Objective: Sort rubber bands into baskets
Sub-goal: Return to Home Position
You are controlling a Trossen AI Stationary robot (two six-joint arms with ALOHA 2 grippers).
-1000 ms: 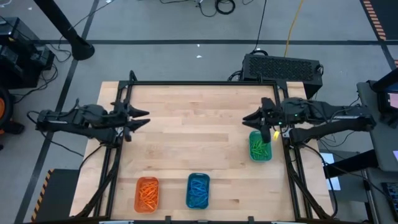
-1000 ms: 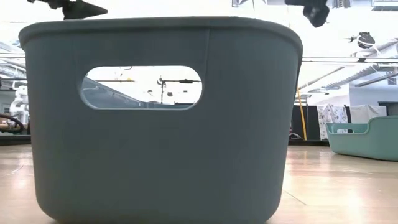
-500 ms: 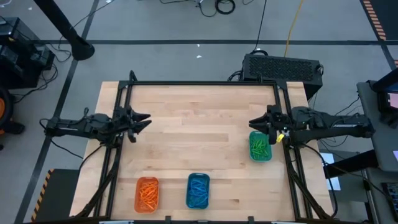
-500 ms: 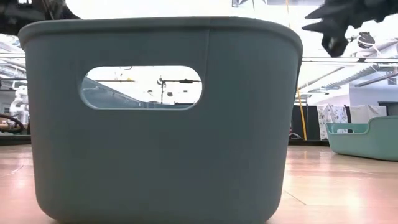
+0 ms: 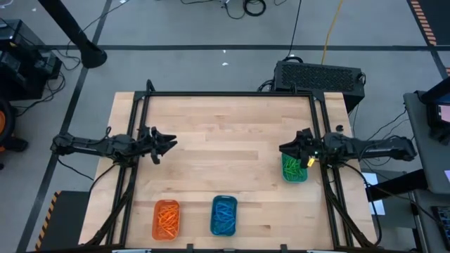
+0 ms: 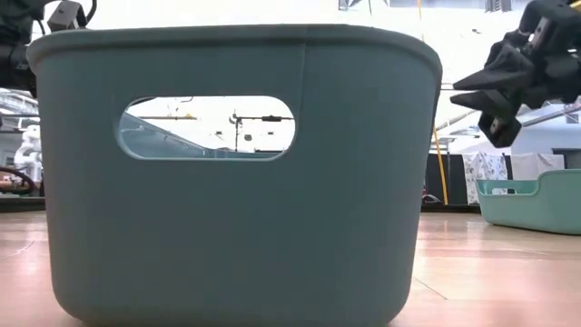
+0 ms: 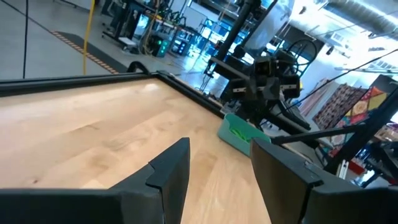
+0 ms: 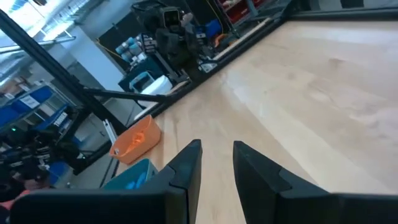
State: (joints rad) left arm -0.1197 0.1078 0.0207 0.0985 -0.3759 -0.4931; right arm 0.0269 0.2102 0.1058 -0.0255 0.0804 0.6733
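Two arms reach in over the wood surface (image 5: 225, 126). Left gripper (image 5: 167, 144) hangs by the left edge, fingers apart, holding nothing. Orange basket (image 5: 166, 202) & blue basket (image 5: 224, 198) sit at the front. Green basket (image 5: 295, 180) sits at the right. Each has rubber bands (image 5: 167, 219) of its own colour inside. Right gripper (image 5: 287, 149) hangs just over one end of the green basket, fingers apart, empty.

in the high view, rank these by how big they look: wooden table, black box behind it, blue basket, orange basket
1. wooden table
2. black box
3. blue basket and orange basket, tied: they look alike in size
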